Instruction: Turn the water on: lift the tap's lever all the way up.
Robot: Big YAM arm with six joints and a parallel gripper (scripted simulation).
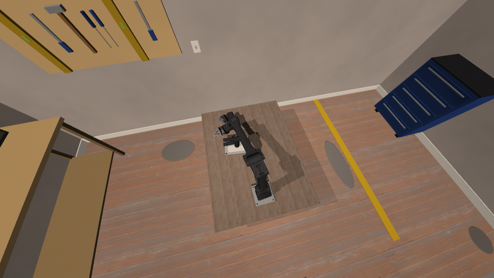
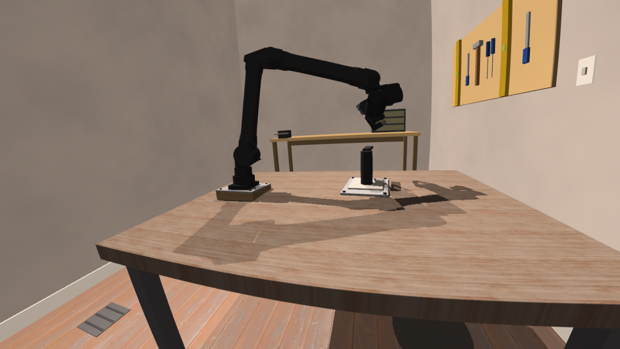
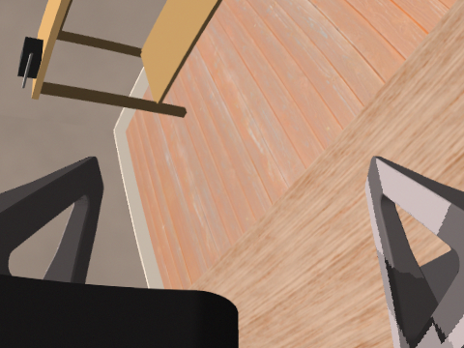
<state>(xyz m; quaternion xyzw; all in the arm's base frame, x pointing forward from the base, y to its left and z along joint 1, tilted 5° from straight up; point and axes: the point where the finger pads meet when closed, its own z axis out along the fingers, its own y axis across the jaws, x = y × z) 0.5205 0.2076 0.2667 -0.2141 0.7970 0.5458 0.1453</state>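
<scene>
The gripper (image 2: pixel 376 117) (angular, triangular fingers) is held fully spread and empty above the matte black cylindrical tap (image 2: pixel 366 166) on its pale square plate (image 2: pixel 351 187).

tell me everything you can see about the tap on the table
The tap is a dark, near-black upright column with a small dark cap at its top. It stands on a pale square base plate with dark bolts at the corners, which rests flat on the wooden table. The open gripper hangs above it, apart, touching nothing. The lever cannot be told apart from the body at this size.
</scene>
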